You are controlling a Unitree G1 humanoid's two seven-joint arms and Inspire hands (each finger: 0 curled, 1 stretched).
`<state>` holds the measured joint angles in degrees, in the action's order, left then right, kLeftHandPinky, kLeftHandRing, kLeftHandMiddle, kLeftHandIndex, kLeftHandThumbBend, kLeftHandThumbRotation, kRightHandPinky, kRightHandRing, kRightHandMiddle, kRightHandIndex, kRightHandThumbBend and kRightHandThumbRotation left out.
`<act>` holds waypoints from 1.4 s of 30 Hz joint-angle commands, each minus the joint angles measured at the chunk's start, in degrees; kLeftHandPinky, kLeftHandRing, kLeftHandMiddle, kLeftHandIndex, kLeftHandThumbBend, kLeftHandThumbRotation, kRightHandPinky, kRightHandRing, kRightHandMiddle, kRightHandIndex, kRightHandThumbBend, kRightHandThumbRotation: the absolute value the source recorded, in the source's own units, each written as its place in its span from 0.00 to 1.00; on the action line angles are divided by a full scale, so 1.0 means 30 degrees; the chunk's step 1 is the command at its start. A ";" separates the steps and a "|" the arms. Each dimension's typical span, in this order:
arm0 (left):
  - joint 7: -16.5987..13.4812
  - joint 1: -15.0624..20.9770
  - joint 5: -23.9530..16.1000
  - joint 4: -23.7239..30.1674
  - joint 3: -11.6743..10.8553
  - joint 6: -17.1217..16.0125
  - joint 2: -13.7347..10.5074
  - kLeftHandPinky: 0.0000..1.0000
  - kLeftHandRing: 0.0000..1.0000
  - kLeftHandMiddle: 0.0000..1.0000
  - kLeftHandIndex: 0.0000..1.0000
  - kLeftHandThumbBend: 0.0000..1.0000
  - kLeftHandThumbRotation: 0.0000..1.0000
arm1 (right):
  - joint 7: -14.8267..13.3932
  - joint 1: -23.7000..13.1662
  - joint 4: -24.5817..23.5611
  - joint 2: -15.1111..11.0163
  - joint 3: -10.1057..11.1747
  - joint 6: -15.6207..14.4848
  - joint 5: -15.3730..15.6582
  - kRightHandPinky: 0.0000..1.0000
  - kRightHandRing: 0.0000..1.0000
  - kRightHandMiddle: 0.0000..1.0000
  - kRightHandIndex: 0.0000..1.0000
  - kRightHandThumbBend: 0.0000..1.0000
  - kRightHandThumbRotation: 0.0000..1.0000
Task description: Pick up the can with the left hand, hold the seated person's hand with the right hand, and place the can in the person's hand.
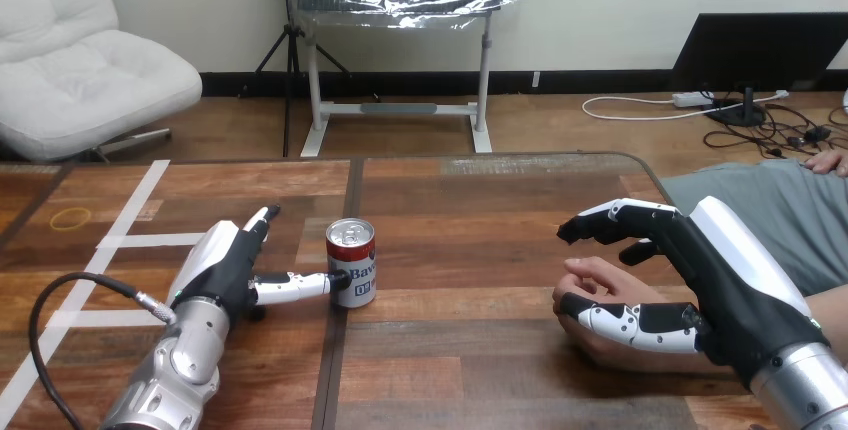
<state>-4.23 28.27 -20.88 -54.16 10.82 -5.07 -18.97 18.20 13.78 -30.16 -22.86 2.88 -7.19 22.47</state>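
Down at the right, the right robot hand (715, 295) reaches in over the person's hand (592, 282), which lies on the table (480, 250) with its fingers curled up a little. The robot hand is open wide, like a big letter C. Its bent fingers (620, 215) hang in the air above the person's hand and do not touch it, and its thumb lies low across the near side of the person's hand. I cannot tell if the thumb presses on it, and nothing is squeezed. Down at the left, the silver arm ends in the left robot hand (228, 268), and this robot hand is open too. Its fingers (262, 218) point straight away across the table, and its thumb sticks out to the side, where the tip touches the can (351, 262) low down. The can stands upright on the table just beside that hand, red on top and white below, well apart from the person's hand. Farther back on the left there are strips of white tape (135, 200) on the wood, and a small yellow ring (72, 218) lies flat near them.
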 commanded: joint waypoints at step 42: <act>0.0653 0.0853 0.0290 0.1213 0.0023 0.0524 0.1249 0.73 0.83 0.88 0.88 1.00 0.49 | -0.0010 -0.0990 -0.0876 -0.0199 0.0096 0.0040 -0.0049 0.70 0.78 0.76 0.67 0.61 0.00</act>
<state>-3.14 28.29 -20.41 -52.95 10.13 -3.82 -17.76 18.59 13.78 -30.16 -22.86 2.84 -7.53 22.45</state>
